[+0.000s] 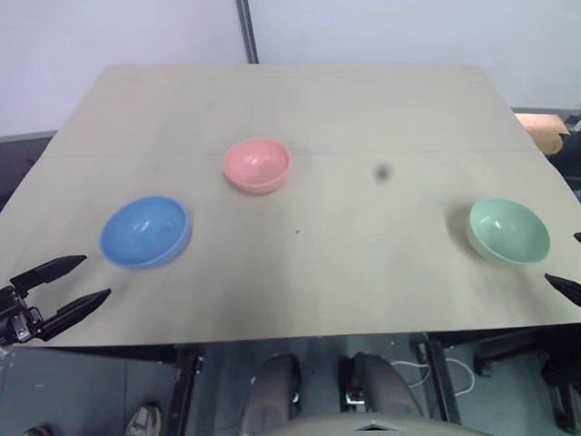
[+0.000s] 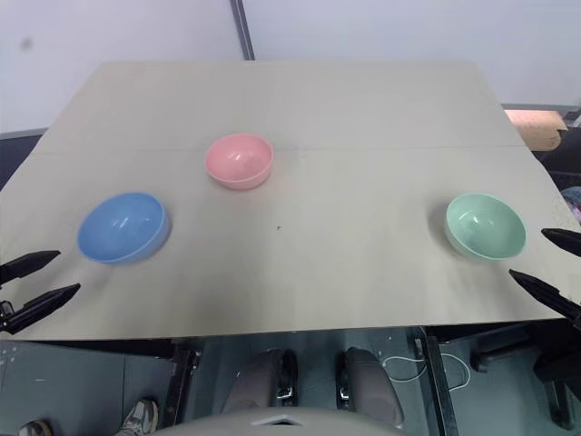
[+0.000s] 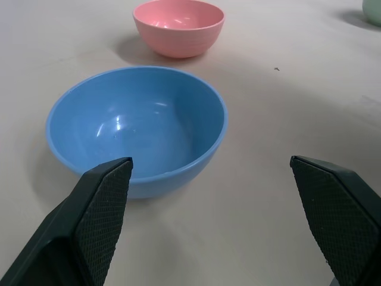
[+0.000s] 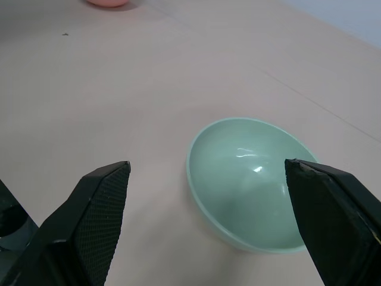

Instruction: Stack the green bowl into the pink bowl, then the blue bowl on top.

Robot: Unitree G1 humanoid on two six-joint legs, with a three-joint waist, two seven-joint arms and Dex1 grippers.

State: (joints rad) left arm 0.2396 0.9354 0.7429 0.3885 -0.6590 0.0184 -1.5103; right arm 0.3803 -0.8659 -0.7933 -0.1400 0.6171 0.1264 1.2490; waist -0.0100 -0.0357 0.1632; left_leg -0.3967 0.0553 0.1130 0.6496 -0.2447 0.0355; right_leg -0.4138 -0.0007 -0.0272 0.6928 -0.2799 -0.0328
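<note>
Nearest the camera, at the near left edge of the table (image 1: 300, 100), sits the left hand (image 1: 80, 278), its two black fingers spread wide with nothing between them, tips pointing inward over the surface. Blue bowl (image 1: 145, 232): upright and empty on the left side of the table, just beyond the left hand and apart from its fingertips; in the left wrist view the bowl (image 3: 137, 128) lies ahead of the open fingers. Pink bowl (image 1: 257, 164): upright and empty, near the table's middle, farther back than the blue bowl and apart from it. Green bowl (image 2: 485, 226): upright and empty, on the right side of the table, well apart from the other two. Right hand (image 2: 556, 263): at the near right edge, fingers wide apart and holding nothing, near the green bowl but not touching it; the right wrist view shows that bowl (image 4: 247, 179) lying ahead between the spread fingers. None of the three bowls is stacked.
</note>
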